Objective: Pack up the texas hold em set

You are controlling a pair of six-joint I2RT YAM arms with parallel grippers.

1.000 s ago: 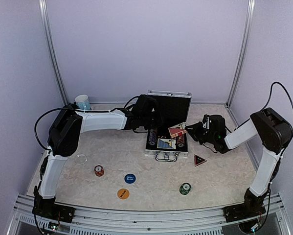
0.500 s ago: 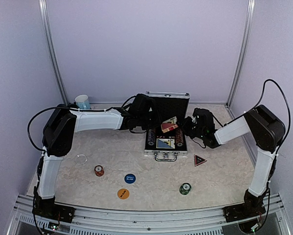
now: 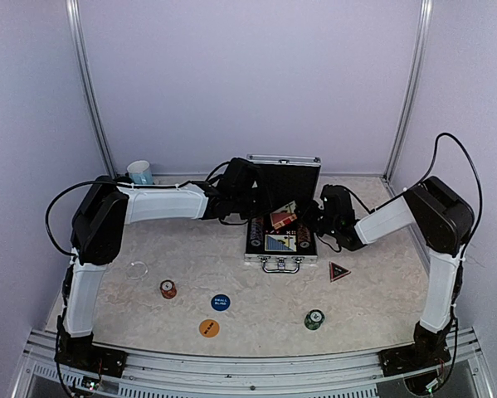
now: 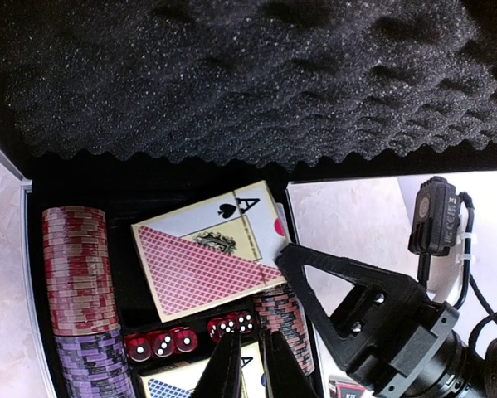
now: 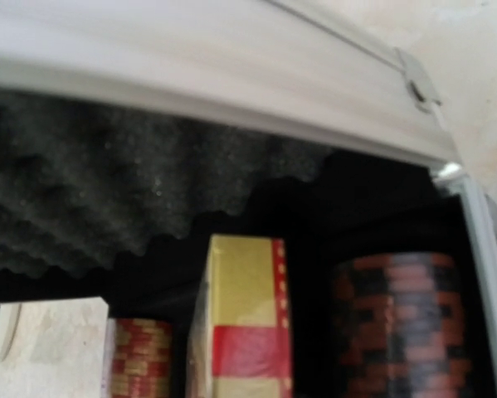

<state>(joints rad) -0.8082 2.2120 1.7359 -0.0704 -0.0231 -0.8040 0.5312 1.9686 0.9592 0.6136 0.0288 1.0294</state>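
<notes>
**Red card deck pinched over the open case**

We can read little. The blue button [image 3: 221,303] on the table [image 3: 381,298] says "SMALL BLIND". The red card deck [image 4: 207,257] shows an "A" with a black spade on its pale face. The print on the orange button [image 3: 209,328] and the triangular marker [image 3: 339,271] is too small for us to make out.

The right gripper [image 3: 310,220] is nearly closed and grips the deck at its right corner. It holds the deck tilted over the back half of the case [image 3: 260,257], just above the chip stacks [image 4: 75,269] and the red dice [image 4: 161,342].

The left gripper [image 4: 250,352] hangs over the case's middle. Only a narrow slit shows between its fingers, and we see nothing between them.

The case lies open mid-table, its foam-lined lid upright. Two loose chip stacks, one red [image 3: 168,288] and one green [image 3: 314,319], sit nearer the arms' bases.
</notes>
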